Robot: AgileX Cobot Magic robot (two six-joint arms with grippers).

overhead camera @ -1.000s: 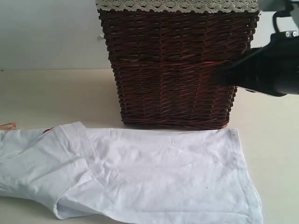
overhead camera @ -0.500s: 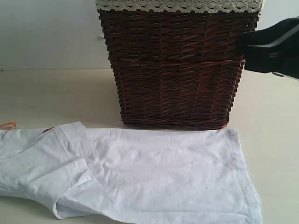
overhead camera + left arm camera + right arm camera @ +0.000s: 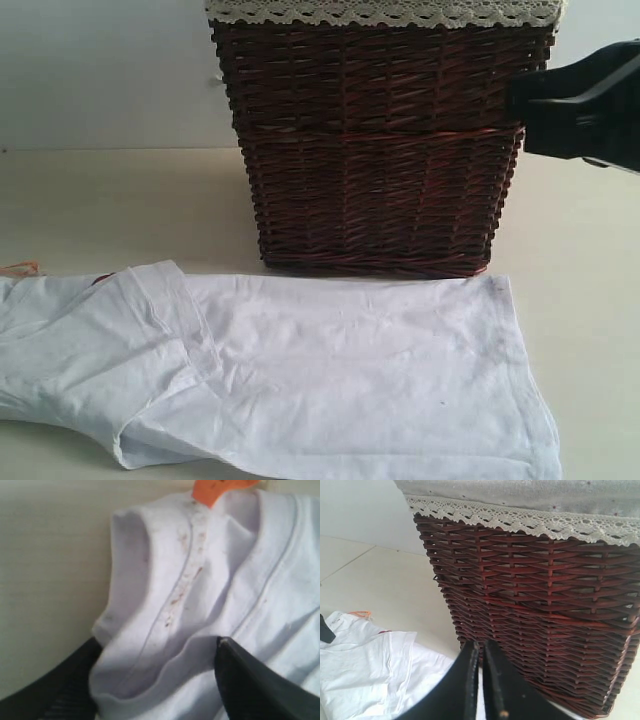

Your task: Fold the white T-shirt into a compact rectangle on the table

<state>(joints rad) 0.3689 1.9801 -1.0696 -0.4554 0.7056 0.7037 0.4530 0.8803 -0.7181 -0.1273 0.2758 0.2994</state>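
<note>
The white T-shirt (image 3: pixel 340 380) lies spread on the table (image 3: pixel 120 200) in front of the basket, one sleeve folded over on the left. In the left wrist view my left gripper (image 3: pixel 159 647) stands open astride a raised fold of the T-shirt (image 3: pixel 200 580) at the neckline, below the orange tag (image 3: pixel 212 490). Cloth lies against both fingers. This gripper is outside the exterior view. My right gripper (image 3: pixel 480 645) is shut and empty. It hangs in the air at the basket's right corner (image 3: pixel 515 95), above the T-shirt (image 3: pixel 365 665).
A tall dark brown wicker basket (image 3: pixel 380 150) with white lace trim (image 3: pixel 380 12) stands right behind the shirt, and it fills most of the right wrist view (image 3: pixel 535 605). Bare table (image 3: pixel 385 580) stretches to the basket's left.
The right arm has risen and drawn back to the right, off the basket's front. In the last half second it has barely moved. The shirt lies as before.
</note>
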